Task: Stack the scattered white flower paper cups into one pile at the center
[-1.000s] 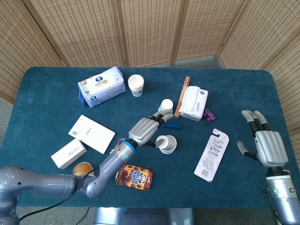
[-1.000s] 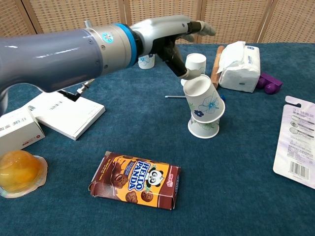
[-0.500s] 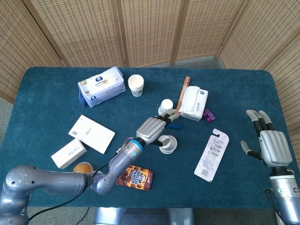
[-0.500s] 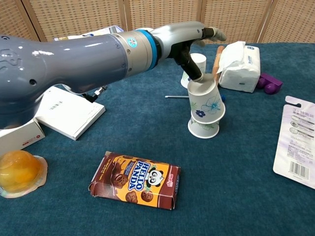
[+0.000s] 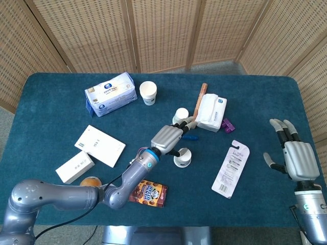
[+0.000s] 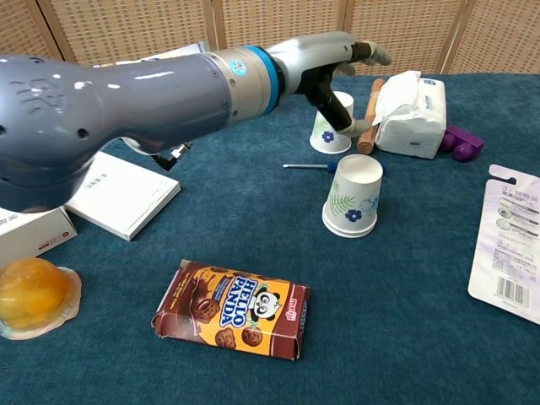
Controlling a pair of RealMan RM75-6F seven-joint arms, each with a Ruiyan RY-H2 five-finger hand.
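Observation:
Two white flower paper cups (image 6: 353,196) stand nested mouth down near the table's middle, also seen as the stack (image 5: 182,157) in the head view. A third cup (image 6: 329,126) stands just behind them, and another cup (image 5: 148,93) sits mouth up at the back. My left hand (image 5: 170,135) hovers over the gap between the stack and the third cup, fingers stretched out and holding nothing; in the chest view the left hand (image 6: 331,61) partly hides the third cup. My right hand (image 5: 296,158) is raised at the right edge, fingers apart and empty.
A Hello Panda box (image 6: 232,308) lies in front. White boxes (image 5: 99,145) and an orange jelly cup (image 5: 90,182) are to the left, a blue tissue pack (image 5: 111,93) at the back. A wooden stick (image 5: 199,102), napkin pack (image 5: 210,112) and blister card (image 5: 231,168) lie right.
The tilted upper cup has dropped squarely onto the lower one. My left hand let go of it and drew up and back. The right hand barely shifted.

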